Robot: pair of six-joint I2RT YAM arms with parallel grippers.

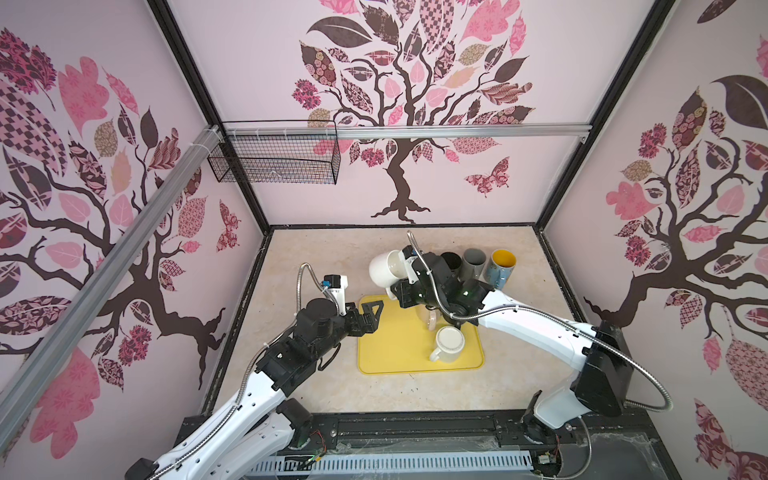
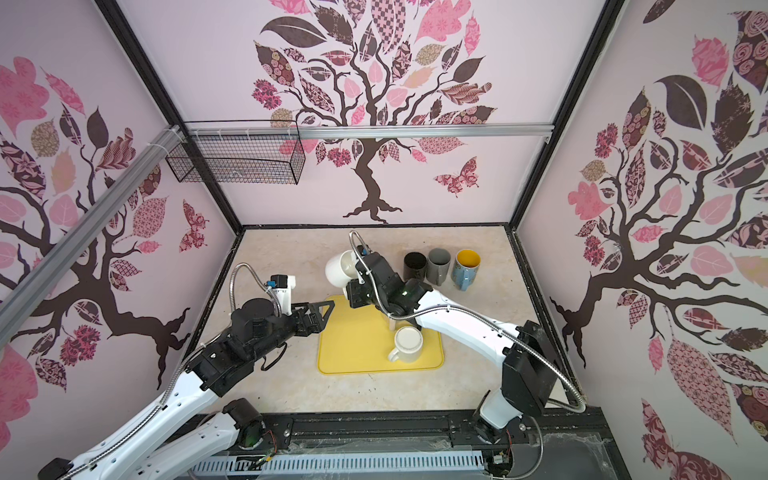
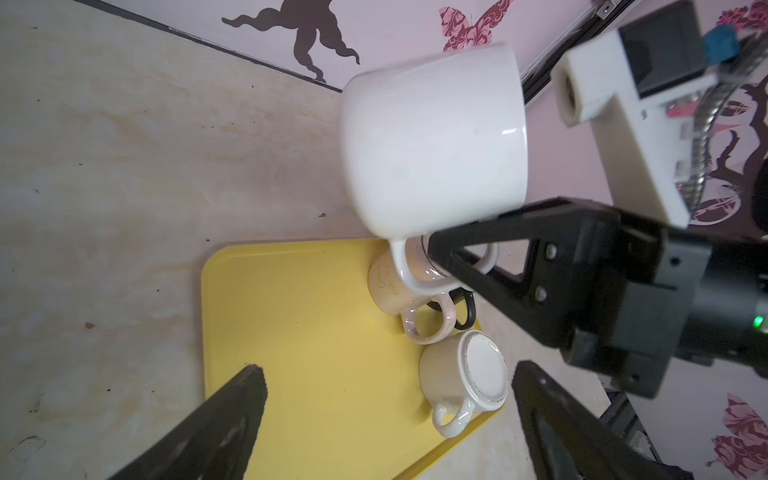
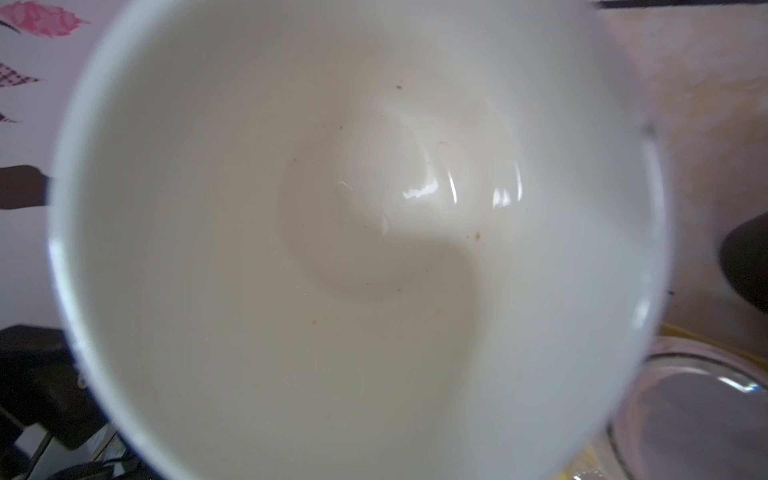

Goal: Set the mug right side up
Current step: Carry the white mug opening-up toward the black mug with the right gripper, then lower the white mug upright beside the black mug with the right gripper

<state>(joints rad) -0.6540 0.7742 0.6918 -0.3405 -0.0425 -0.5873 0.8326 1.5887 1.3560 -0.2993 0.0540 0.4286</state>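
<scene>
Two notes for you: right gripper (image 3: 446, 255) fingers are clenched on the handle (image 3: 419, 282) of the white mug (image 1: 384, 268). It hangs in the air, tipped sideways, over the far edge of the yellow tray (image 1: 395, 353). Your left gripper (image 1: 372, 318) has its fingers spread, empty, at the tray's left edge.

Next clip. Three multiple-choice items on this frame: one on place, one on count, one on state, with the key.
1. The cream mug is: A held in the air; B on the yellow tray; C stacked on another mug.
2. Upright mugs in the back row: A one; B three; C five.
3. The left tool is: A shut on a mug; B shut on the tray; C open.
Key: B, it sits base-up on the tray; B, the black mug, grey mug and blue mug stand there; C, its jaws stand wide, empty.
</scene>
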